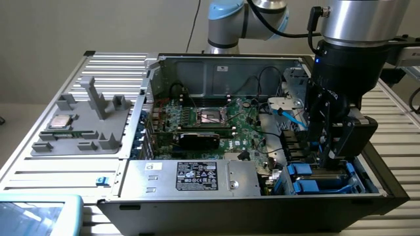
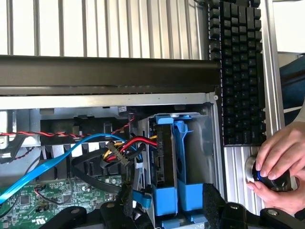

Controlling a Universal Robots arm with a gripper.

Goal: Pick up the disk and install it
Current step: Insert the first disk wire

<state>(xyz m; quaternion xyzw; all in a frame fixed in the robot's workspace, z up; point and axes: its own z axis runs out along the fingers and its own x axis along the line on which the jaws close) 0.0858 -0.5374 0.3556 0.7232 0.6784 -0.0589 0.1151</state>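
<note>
The pincer (image 1: 341,155) reaches down into the drive bay at the corner of the open computer case (image 1: 196,61), on the exterior view's right. In the wrist view its two black fingers (image 2: 214,200) stand apart on either side of the disk (image 2: 164,157), which sits upright in the bay between its bright blue rails (image 2: 183,152); whether the pads press on it I cannot tell. Red and blue cables (image 2: 128,145) run just beside the disk. A person's hands (image 2: 279,164) grip a round knob on the counter (image 2: 238,171) beside a black keyboard (image 2: 238,71).
</note>
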